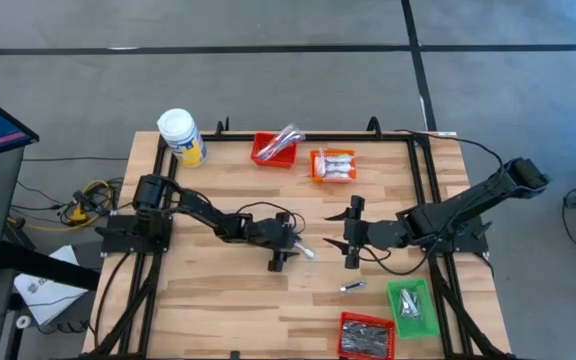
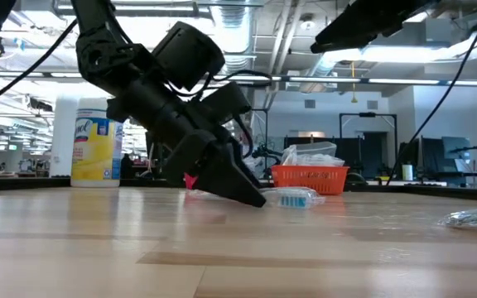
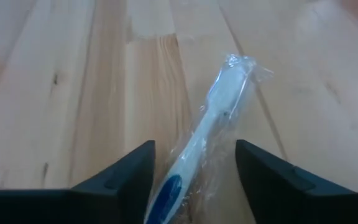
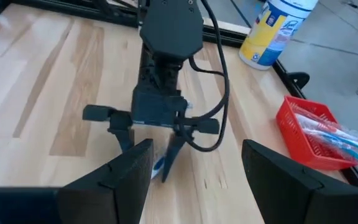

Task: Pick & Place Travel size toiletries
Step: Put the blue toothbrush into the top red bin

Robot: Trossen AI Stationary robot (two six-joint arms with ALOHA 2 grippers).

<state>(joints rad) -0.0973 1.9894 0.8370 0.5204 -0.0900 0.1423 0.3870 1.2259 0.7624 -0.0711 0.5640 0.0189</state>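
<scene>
The wooden worktop (image 1: 218, 300) carries everything, ringed by a black frame. At its far-left corner stands a white-lidded yellow wipes canister (image 1: 181, 136), out of the way. Along the far edge sit a red basket (image 1: 272, 150) and an orange basket (image 1: 333, 166), each already holding wrapped toiletries, probably sorted by kind; a green basket (image 1: 412, 303) and another red one (image 1: 367, 337) sit at the near-right corner.

The left gripper (image 3: 194, 180) is tipped down at the worktop's middle, fingers spread wide to either side of a clear-wrapped toothbrush (image 3: 207, 140) lying flat, seemingly lined up to grasp it. The right gripper (image 1: 353, 232) waits just right of centre, fingers wide apart, holding nothing. A small silver packet (image 1: 353, 287) lies loose nearer the green basket.
</scene>
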